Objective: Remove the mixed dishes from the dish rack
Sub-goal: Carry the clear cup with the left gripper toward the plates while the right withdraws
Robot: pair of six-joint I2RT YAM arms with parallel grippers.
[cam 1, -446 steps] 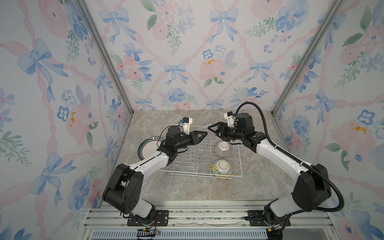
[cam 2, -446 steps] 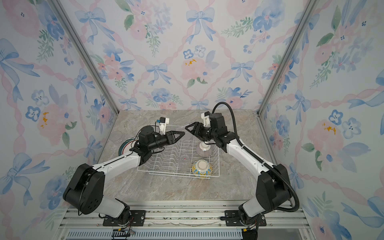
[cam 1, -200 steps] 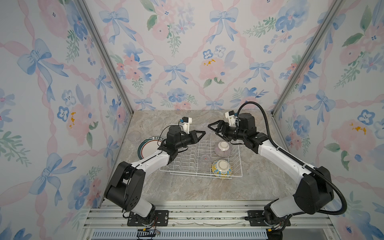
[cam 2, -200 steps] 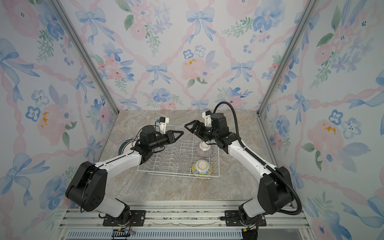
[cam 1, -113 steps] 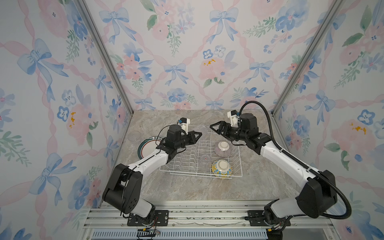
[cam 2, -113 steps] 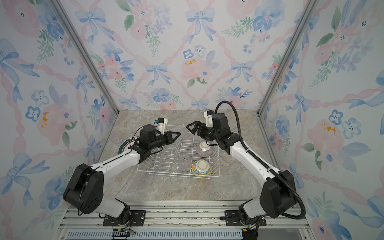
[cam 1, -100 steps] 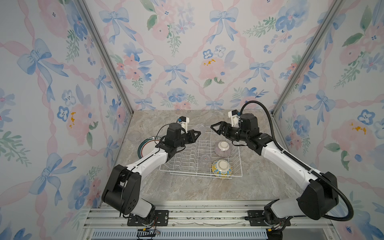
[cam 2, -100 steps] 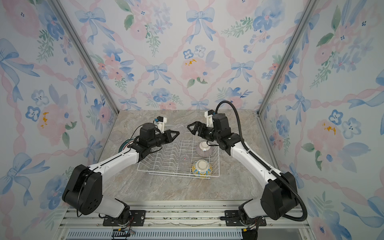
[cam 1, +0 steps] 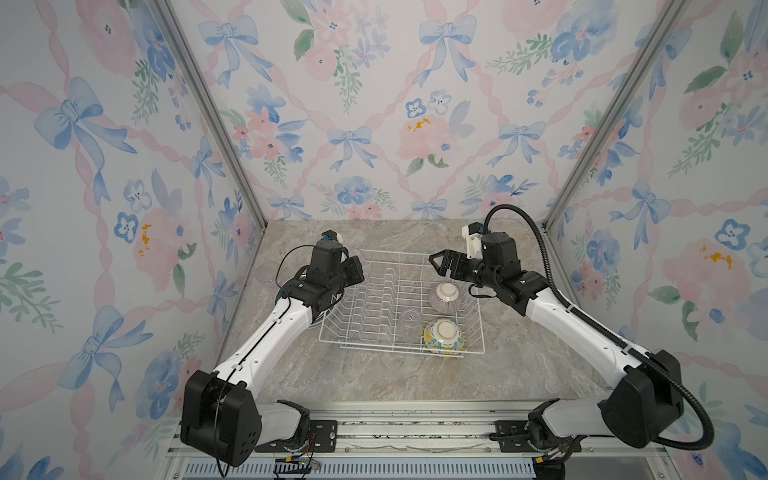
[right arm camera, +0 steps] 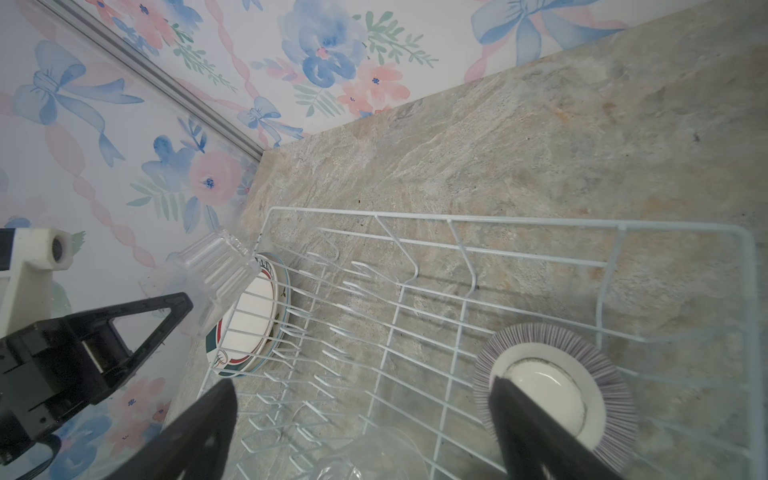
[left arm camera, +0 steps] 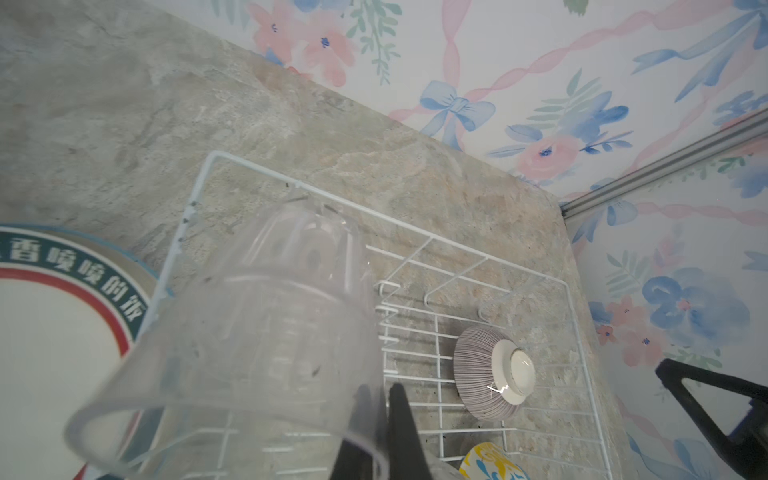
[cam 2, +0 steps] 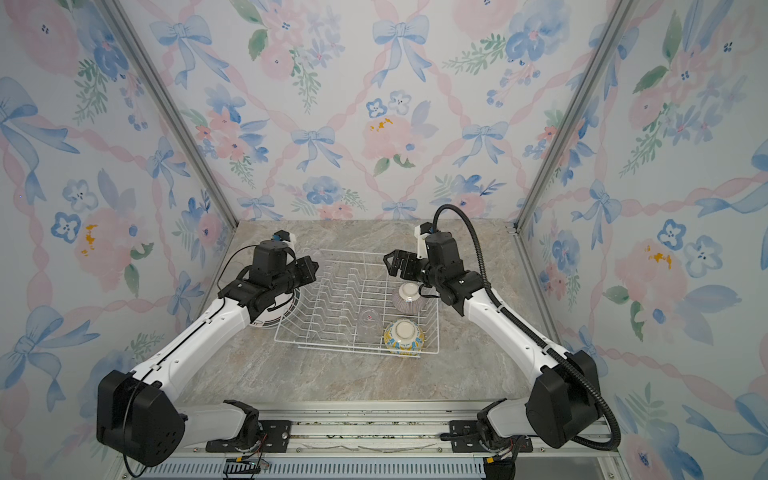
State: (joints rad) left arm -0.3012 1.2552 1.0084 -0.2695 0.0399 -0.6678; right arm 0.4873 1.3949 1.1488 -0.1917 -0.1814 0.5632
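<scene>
Nearest me in the dish rack (cam 1: pixel 374 309), the yellow-blue bowl (cam 1: pixel 443 334) lies upturned, a small glass (cam 1: pixel 409 324) just beside it, the purple-striped bowl (cam 1: pixel 445 296) behind. Beyond, my right tool (cam 1: pixel 434 264) hovers spread and empty. My left tool (cam 1: pixel 355 270) pinches the rim of a ribbed clear tumbler (left arm camera: pixel 266 316) over the rack's far corner. I fear that thin, slick grip slipping and dropping it onto the plates (cam 2: pixel 276 309).

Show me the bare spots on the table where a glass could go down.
Widest: the table strip between the rack and the front rail. Also bare behind the rack, up to the back wall. Crowded: left of the rack, where the plates and a glass sit by the left arm.
</scene>
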